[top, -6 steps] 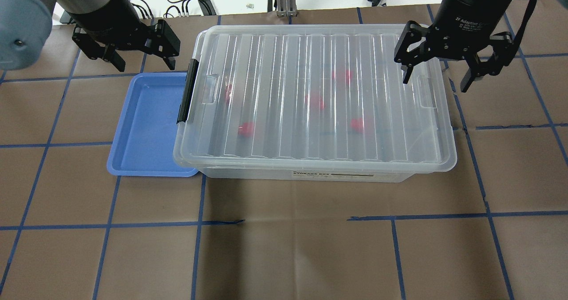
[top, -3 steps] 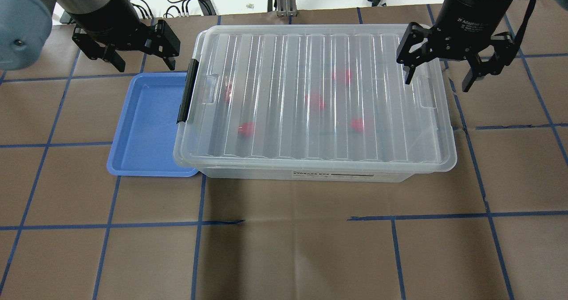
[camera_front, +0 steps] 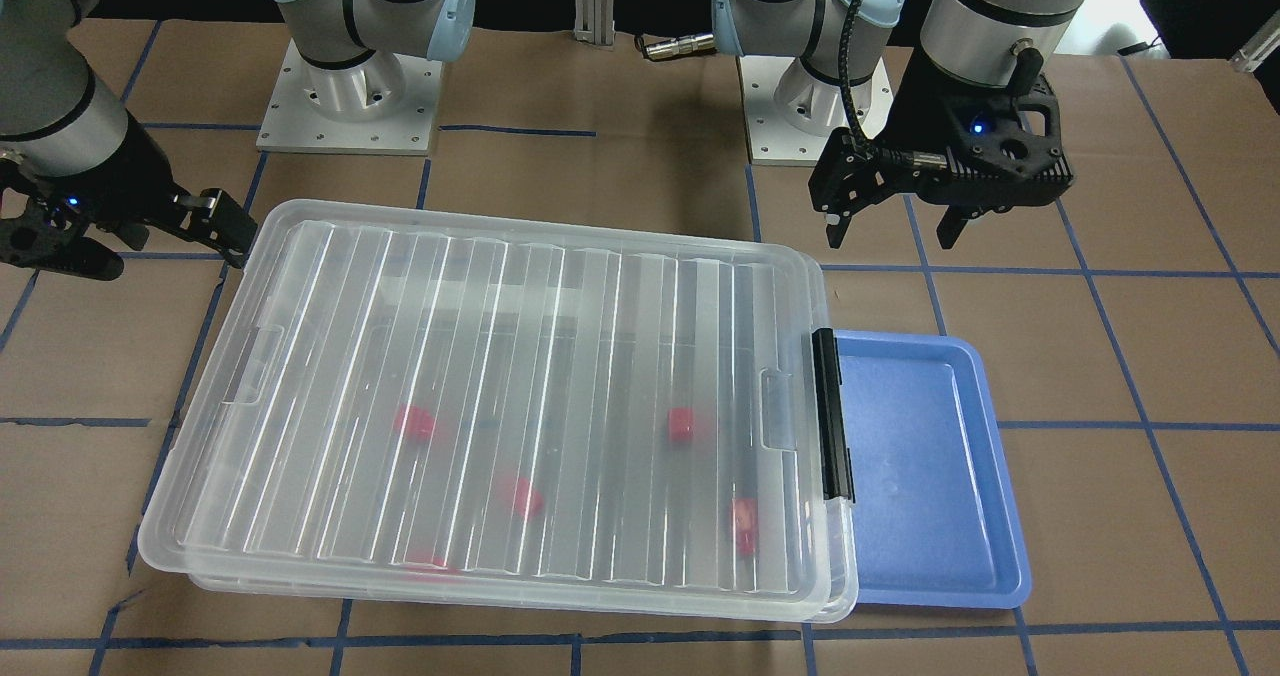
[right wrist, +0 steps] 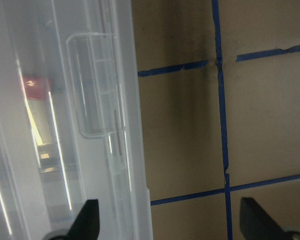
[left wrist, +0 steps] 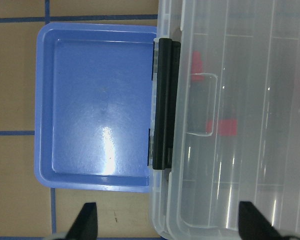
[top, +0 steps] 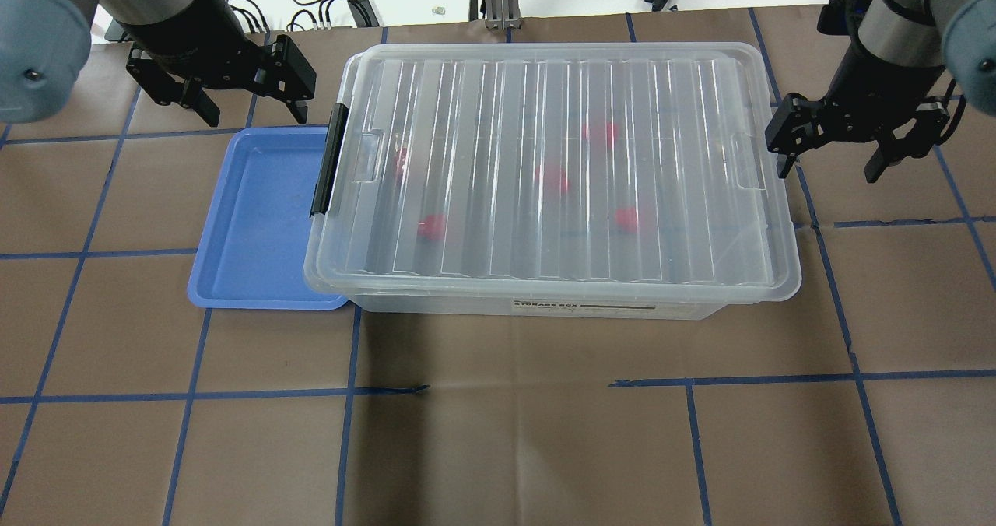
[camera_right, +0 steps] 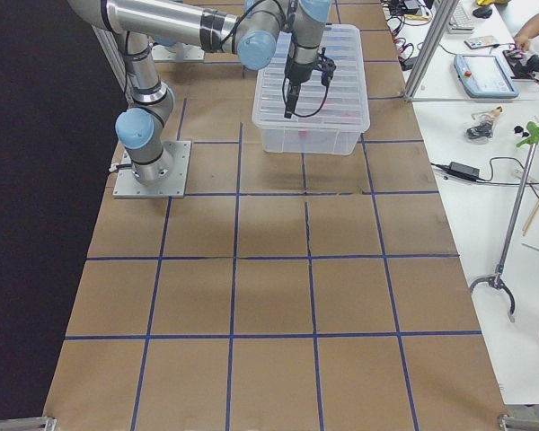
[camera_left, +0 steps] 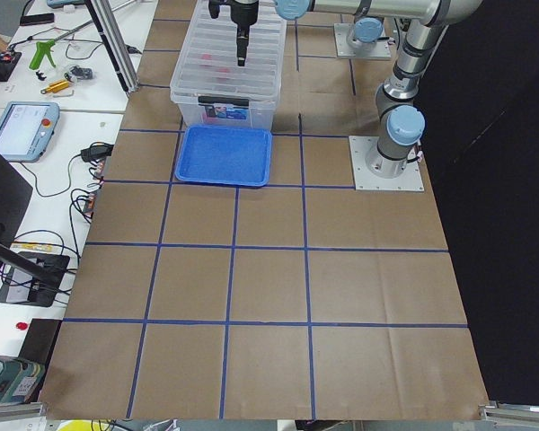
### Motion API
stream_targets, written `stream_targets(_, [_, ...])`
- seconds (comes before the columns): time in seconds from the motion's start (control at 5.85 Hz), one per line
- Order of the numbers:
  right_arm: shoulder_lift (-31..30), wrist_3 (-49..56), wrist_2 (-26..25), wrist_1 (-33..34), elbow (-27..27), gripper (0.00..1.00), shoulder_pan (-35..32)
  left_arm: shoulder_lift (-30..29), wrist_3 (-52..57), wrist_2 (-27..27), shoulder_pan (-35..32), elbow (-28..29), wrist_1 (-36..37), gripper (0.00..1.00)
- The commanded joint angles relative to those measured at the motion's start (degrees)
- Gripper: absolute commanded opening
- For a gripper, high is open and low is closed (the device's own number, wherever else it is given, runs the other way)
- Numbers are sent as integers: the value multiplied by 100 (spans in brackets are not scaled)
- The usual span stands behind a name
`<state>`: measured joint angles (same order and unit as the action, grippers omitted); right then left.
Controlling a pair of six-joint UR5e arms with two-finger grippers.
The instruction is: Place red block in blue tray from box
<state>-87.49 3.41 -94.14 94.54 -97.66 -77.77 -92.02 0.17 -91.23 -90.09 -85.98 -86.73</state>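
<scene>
The clear box [top: 498,106] lies in the middle of the table with its ribbed lid on and its black latch [top: 328,160] at the left end. Several red blocks show blurred through the lid, one of them in the front left [top: 432,226]. The blue tray [top: 257,222] lies empty against the box's left end, partly under the rim. My left gripper [top: 253,113] is open and empty, above the tray's far edge. My right gripper [top: 826,172] is open and empty, just off the box's right end. The right wrist view shows the lid's right-end tab [right wrist: 92,85].
Brown paper with blue tape lines [top: 498,390] covers the table. The arm bases [camera_front: 350,96] stand in front of the box. Benches with tools and cables run along the table's far side [camera_right: 485,135].
My right gripper has moved from over the lid's far right corner out to the right and toward the front, beside the box's right end. The left gripper has not moved.
</scene>
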Motion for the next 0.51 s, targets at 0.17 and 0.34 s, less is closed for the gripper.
stream_targets(0.17, [169,107,18,390,-525,100,69,9,0,0,0,-7,-2,99])
stream_targets(0.34, [205,98,27,399,-578,100,69,-9,61,26,0,2,-2,99])
